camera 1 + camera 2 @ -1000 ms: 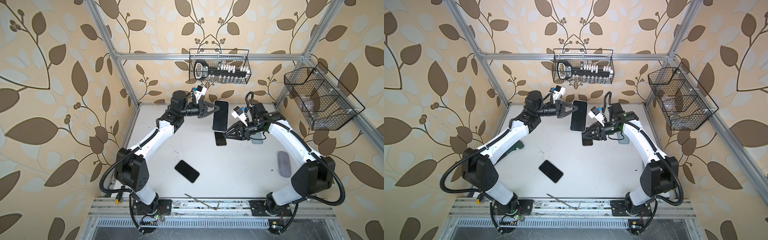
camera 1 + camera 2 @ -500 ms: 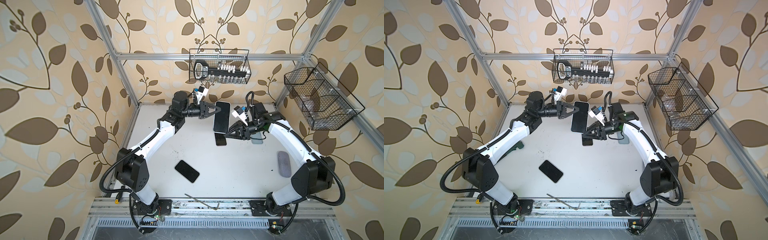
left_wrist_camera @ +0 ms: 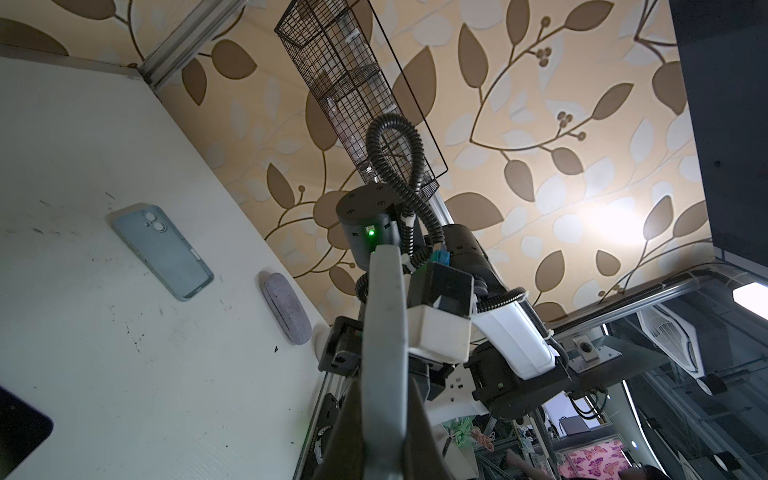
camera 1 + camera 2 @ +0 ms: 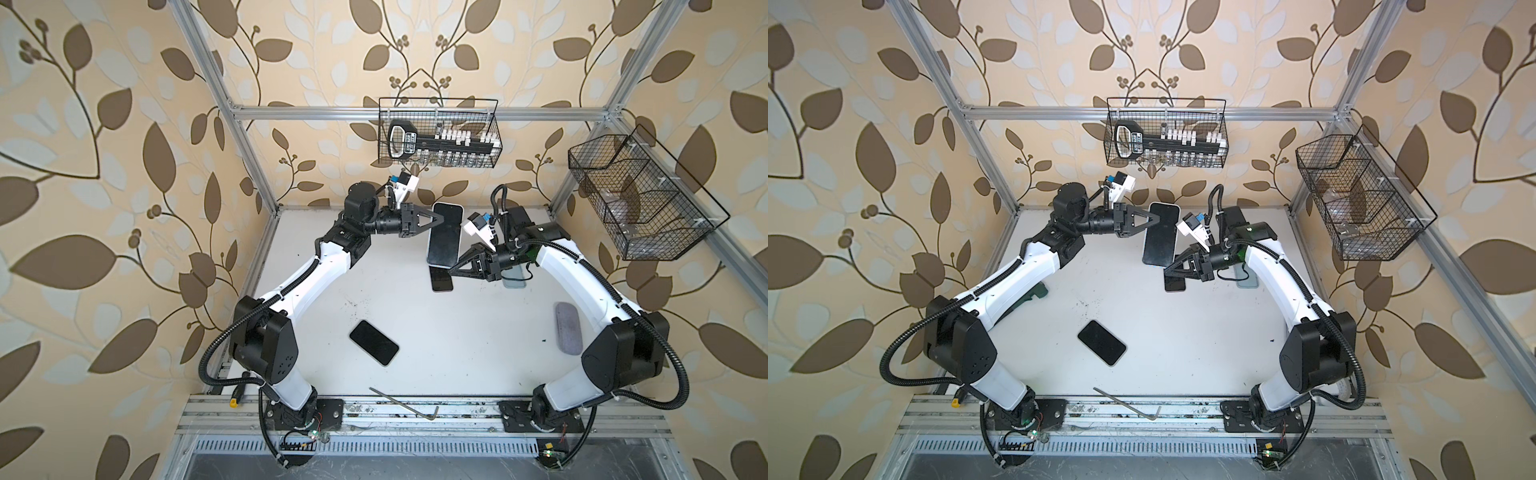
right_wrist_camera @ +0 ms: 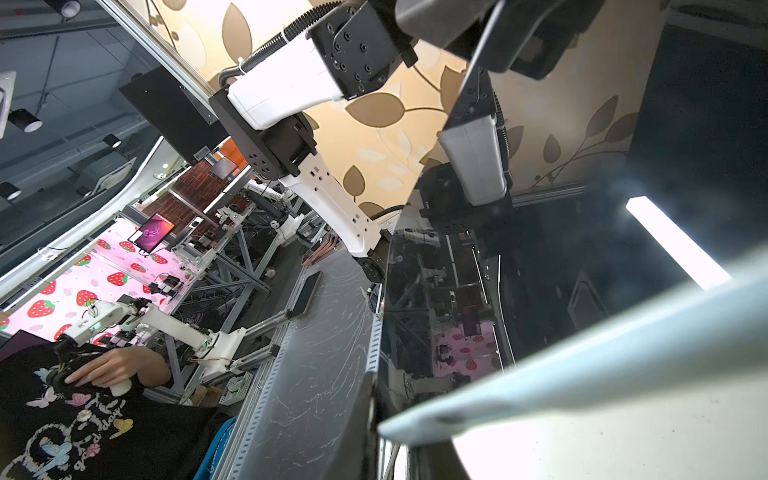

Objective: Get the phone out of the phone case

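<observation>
The left gripper has carried the cased phone slightly toward the right arm, and the right gripper, previously part-open beside its lower corner, now has its jaws closed on that corner.

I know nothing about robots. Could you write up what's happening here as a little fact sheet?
Held item: cased phone, lifted above the table
Left gripper: shut on its upper part
Right gripper: shut on its lower corner
Phone and case: not yet separated
Lying on table: black phone, second dark phone, empty light-blue case, grey pouch
Front rail: hex key
</observation>
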Available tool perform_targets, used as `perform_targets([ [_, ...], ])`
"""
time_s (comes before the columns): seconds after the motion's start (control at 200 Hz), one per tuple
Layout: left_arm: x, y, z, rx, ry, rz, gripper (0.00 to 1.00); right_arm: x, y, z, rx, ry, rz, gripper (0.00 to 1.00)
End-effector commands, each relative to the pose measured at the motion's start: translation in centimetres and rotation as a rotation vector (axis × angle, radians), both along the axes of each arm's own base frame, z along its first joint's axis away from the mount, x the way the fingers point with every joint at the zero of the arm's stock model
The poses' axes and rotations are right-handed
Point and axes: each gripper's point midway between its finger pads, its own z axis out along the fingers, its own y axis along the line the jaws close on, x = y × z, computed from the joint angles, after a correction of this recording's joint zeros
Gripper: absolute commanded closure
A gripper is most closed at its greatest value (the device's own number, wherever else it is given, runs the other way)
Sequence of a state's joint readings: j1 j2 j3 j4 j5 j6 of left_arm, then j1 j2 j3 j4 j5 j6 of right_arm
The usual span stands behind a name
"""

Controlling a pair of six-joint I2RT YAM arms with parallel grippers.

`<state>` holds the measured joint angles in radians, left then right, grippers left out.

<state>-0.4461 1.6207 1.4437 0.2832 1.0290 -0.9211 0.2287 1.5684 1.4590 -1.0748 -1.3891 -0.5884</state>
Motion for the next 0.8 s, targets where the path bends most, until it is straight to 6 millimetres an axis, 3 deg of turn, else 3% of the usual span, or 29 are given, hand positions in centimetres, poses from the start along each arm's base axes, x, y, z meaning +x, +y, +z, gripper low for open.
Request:
perform_targets([
  [0.0,-1.1,0.3,3.8,-0.059,-0.054,0.002,1.0,0.0,0.0,0.9,0.029,-0.094,0.018,0.94],
  [0.295,1.1,0.7,3.3,-0.139,0.239,0.112,1.0,-0.5,-0.4,0.2,0.025,-0.17,0.028,0.96],
  [0.794,1.0,1.5,4.2,-0.226,0.353,0.137,1.0,-0.3,-1.2,-1.2,0.008,-0.162,0.014,0.98],
])
